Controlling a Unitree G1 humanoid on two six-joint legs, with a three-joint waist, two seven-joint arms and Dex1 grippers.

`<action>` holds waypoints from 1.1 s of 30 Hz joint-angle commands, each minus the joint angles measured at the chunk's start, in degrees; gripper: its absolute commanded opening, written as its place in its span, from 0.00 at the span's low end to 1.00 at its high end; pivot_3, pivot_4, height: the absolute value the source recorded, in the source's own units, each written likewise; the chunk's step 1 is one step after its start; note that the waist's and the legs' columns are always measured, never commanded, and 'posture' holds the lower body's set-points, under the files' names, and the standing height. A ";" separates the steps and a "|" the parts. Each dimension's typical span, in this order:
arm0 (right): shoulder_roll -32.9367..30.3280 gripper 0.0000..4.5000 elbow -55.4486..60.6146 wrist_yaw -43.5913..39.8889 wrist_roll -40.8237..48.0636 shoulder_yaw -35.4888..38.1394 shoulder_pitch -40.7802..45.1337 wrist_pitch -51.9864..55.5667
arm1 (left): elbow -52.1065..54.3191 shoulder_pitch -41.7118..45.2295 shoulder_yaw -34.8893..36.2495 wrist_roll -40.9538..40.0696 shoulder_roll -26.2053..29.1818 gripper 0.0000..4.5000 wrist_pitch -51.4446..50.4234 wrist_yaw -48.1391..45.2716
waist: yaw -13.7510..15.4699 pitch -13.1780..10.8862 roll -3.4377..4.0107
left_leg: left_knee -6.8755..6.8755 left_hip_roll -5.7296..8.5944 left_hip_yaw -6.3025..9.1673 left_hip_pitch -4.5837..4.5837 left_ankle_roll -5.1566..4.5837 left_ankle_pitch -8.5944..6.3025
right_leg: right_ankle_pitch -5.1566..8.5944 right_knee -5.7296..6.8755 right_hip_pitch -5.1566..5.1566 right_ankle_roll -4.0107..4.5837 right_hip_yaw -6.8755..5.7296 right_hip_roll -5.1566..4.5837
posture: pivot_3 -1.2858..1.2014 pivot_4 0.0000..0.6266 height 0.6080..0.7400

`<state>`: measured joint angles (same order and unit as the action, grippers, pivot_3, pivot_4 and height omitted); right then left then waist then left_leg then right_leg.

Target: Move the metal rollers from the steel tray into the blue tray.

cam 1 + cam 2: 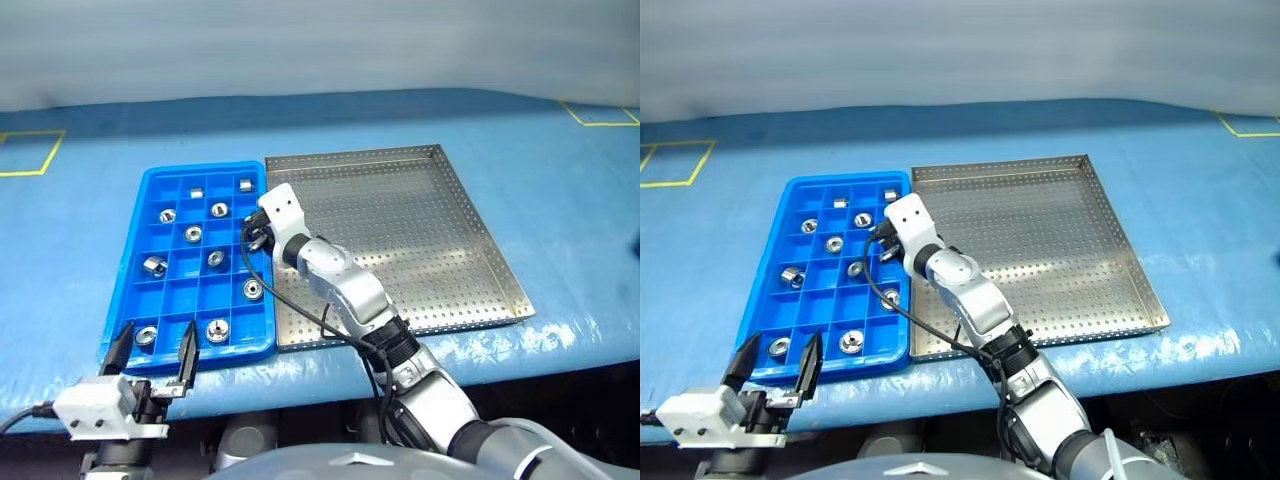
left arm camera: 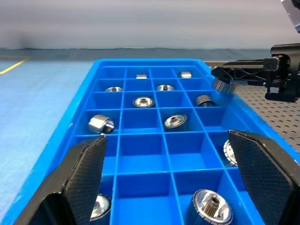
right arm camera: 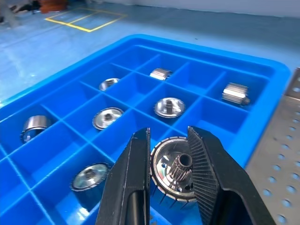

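We see the right end effector point(image 3: 169, 174) pinching a metal roller point(image 3: 172, 174) above the blue tray point(image 1: 150, 185) (ten rollers sit inside); the left end effector point(image 1: 153, 345) hangs spread.

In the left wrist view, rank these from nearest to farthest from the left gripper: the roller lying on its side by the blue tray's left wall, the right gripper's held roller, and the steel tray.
From the left gripper:
1. Sideways roller, left column of the blue tray.
2. Held roller in the right gripper, over the tray's right edge.
3. Steel tray, beyond on the right.
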<state>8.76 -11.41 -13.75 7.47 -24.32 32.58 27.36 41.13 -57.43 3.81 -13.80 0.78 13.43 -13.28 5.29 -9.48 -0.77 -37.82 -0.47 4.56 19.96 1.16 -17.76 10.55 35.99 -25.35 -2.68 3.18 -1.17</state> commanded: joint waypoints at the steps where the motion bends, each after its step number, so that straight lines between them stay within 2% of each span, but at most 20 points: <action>1: 11.47 0.18 -1.78 -2.08 1.59 -2.54 5.73 -2.29 | 3.01 -3.46 -1.35 1.69 -1.77 1.00 4.69 1.24 | 1.00 -0.05 -0.01 | 0.00 0.00 0.00 0.03 0.00 0.00 | 0.00 0.00 -0.03 0.00 0.00 0.00 | 0.75 0.24 1.00; 6: 12.66 0.18 -4.47 -2.97 3.42 -2.10 8.72 -3.95 | 2.43 -6.67 -3.12 2.87 -3.44 1.00 8.38 2.38 | 3.96 -0.05 -0.04 | -0.02 0.02 0.04 0.06 0.00 0.00 | 0.01 -0.02 -0.05 -0.01 -0.02 0.00 | 0.76 0.24 1.00; 14: 13.38 0.18 -8.11 -2.86 5.39 -0.24 13.85 -6.29 | 1.77 -4.63 -3.11 2.77 -2.21 1.00 8.23 3.23 | 7.00 -0.13 0.00 | -0.02 0.01 0.12 0.20 0.00 0.00 | 0.01 -0.03 -0.16 -0.01 -0.09 0.03 | 0.75 0.24 1.00; 25: 11.69 0.18 6.35 -4.52 11.66 -6.80 8.20 1.17 | 1.66 -3.72 -4.00 2.75 -0.82 1.00 7.33 3.50 | 9.21 -0.18 0.04 | -0.03 0.01 0.36 0.41 0.00 0.00 | 0.03 -0.10 -0.25 0.02 -0.28 0.03 | 0.75 0.24 1.00; 33: 8.70 0.18 6.37 -4.33 12.18 -10.46 4.97 2.23 | 1.48 -4.23 -4.48 2.64 -0.60 1.00 7.64 3.59 | 11.50 -0.18 0.04 | -0.10 0.01 0.44 0.47 0.02 0.01 | 0.04 -0.09 -0.24 0.03 -0.38 0.03 | 0.75 0.24 1.00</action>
<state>8.49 -6.31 -17.83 19.49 -34.64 37.87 30.64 41.21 -61.08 -0.56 -11.35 -0.18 20.31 -9.95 16.78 -9.66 -0.73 -37.92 -0.46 5.00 20.43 1.18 -17.75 10.59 35.90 -25.59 -2.64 2.80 -1.14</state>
